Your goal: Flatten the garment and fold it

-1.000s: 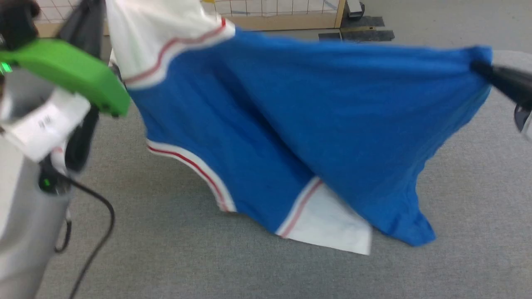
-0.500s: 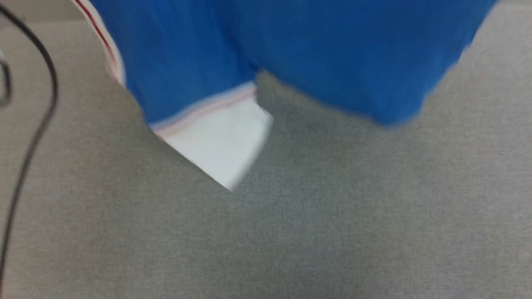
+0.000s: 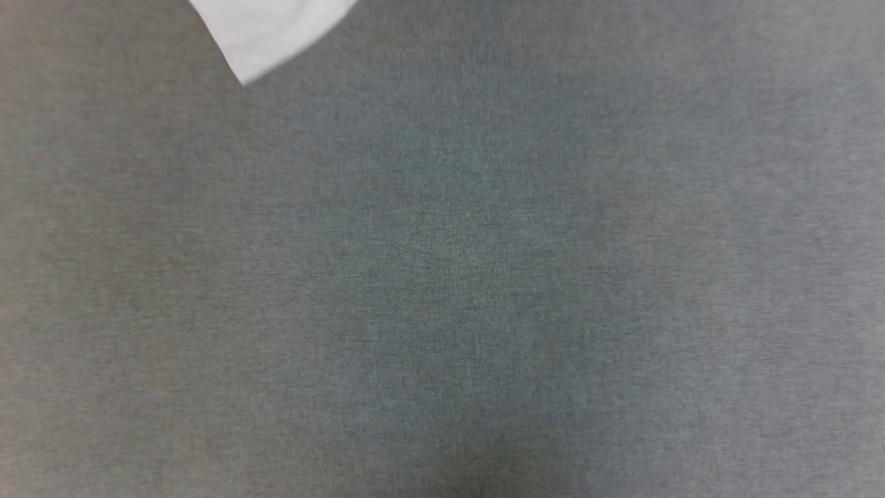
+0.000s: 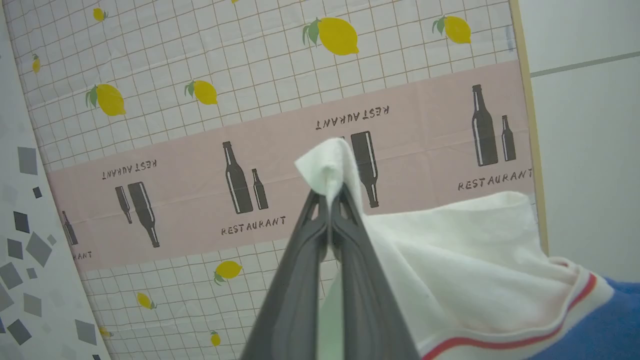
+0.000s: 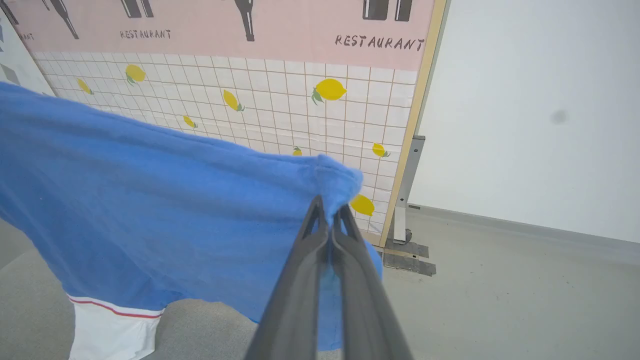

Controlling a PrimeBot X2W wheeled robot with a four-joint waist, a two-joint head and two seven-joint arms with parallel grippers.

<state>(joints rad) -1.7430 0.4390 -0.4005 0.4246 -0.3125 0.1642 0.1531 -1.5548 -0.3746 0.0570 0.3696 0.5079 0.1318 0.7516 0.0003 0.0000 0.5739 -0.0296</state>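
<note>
The garment hangs in the air between my two arms. In the left wrist view my left gripper [image 4: 329, 196] is shut on the tip of a white sleeve of the garment [image 4: 465, 260], with red-and-white trim and blue cloth at the lower right. In the right wrist view my right gripper [image 5: 327, 209] is shut on a bunched blue corner of the garment [image 5: 150, 210], which stretches away to the left; a white sleeve dangles at its lower left. In the head view a white corner of the garment [image 3: 266, 28] pokes in at the top left above the grey table surface [image 3: 442, 277].
A screen printed with lemons, bottles and "RESTAURANT" [image 4: 260, 150] stands behind the garment, its wooden post and metal foot [image 5: 407, 200] on the pale floor. A plain white wall [image 5: 540, 110] lies to the right.
The head camera has tilted down, so the blue cloth, the green-capped left arm and the cable have slid out of the top of the view. Only a white corner remains.
</note>
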